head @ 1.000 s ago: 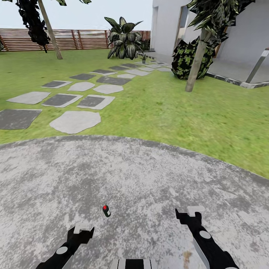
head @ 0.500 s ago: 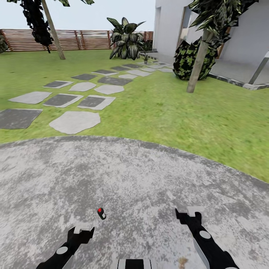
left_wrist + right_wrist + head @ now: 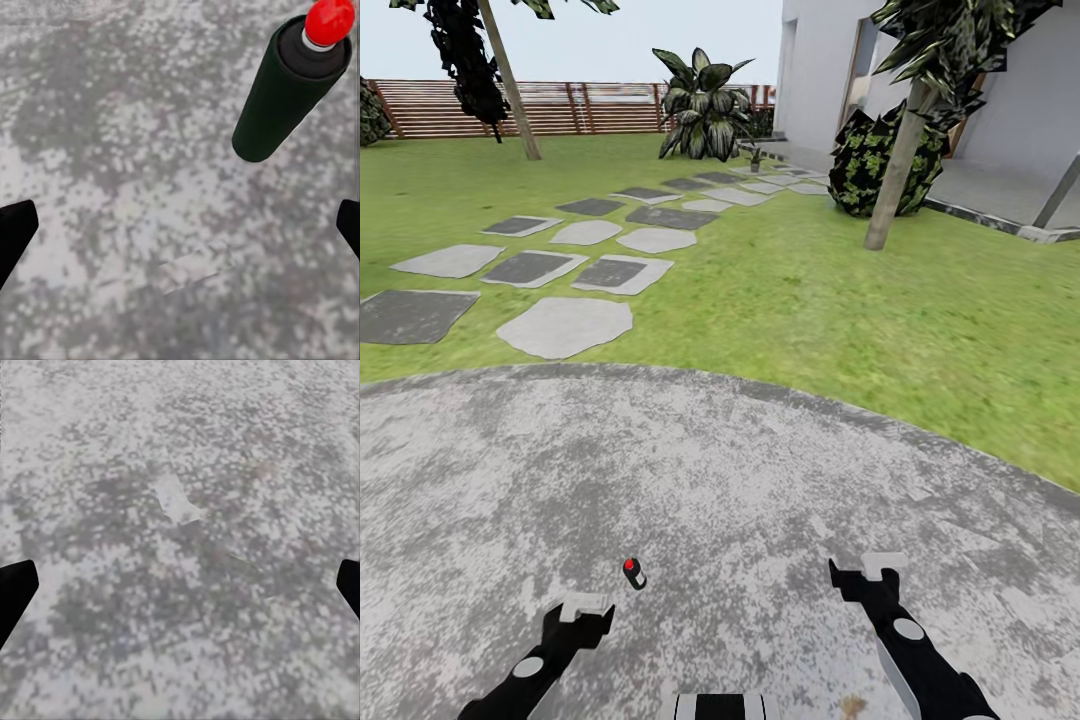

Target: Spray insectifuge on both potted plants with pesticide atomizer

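Your target, the small dark-green cylindrical pesticide atomizer with the red nozzle cap (image 3: 633, 573), is standing upright on the mottled grey paved patio (image 3: 760, 470), just beyond the left end effector (image 3: 584, 610) and a little to its right. So its long axis is vertical, and the left arm is clearly the closer one; the right end effector (image 3: 868, 574) is well apart from it, off to the right.

In the left wrist view the can (image 3: 289, 86) sits off to one side rather than between the black fingertips (image 3: 15, 229), so you'll probably want to slide that arm right and forward before closing.

Both arms are held low and stretched forward over the paving, with both end effectors spread wide and holding nothing.

One small potted plant (image 3: 757, 156) is far off, at the end of the grey stepping stones (image 3: 565, 326) near the white house.
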{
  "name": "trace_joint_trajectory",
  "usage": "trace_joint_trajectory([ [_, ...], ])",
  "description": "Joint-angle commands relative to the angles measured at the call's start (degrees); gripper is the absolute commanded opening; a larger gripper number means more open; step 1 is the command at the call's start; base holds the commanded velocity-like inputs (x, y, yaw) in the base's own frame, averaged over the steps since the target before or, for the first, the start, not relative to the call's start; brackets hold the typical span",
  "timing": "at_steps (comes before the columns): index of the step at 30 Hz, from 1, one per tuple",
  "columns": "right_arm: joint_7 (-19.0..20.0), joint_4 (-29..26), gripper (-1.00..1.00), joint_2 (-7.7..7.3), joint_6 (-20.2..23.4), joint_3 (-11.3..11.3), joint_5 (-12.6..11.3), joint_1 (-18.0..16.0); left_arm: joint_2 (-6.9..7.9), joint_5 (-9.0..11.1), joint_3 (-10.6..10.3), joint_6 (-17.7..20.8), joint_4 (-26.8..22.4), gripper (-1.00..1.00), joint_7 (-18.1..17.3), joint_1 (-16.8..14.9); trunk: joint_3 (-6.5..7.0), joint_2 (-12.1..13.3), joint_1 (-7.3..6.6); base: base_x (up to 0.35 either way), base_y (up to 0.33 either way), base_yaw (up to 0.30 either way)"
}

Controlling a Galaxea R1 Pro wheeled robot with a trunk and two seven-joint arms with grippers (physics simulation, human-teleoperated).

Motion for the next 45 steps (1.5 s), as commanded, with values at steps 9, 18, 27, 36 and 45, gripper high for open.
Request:
trace_joint_trajectory([
  [9,0.0,0.0,1.00,0.06,-0.2,0.1,0.1,0.0,-2.30,-0.5,0.1,-0.1,-1.4,1.00,-0.3,-0.8,-0.04,0.0,-0.01,0.001,0.000,0.000],
  [18,0.0,0.0,1.00,0.06,-0.2,0.1,0.1,0.0,-3.05,-0.5,0.1,0.0,-4.0,1.00,-0.3,-0.9,-0.04,0.0,-0.01,0.000,0.000,0.000],
  [27,-0.2,0.1,1.00,0.06,-0.2,0.0,0.1,0.0,-3.03,-0.3,0.5,-0.2,-4.0,1.00,0.1,-0.3,-0.04,0.0,-0.01,0.000,0.000,0.000],
  [36,-0.1,0.0,1.00,-0.01,-0.2,0.0,0.1,0.0,-3.31,-0.2,0.6,-3.4,-3.3,1.00,0.3,-0.1,-0.04,0.0,-0.01,0.001,-0.001,0.000],
  [45,-0.1,0.0,1.00,-0.03,-0.2,0.0,0.1,0.0,-3.28,-0.2,0.7,-3.7,-3.2,1.00,0.3,0.1,-0.04,0.0,-0.01,0.066,-0.066,0.000],
])
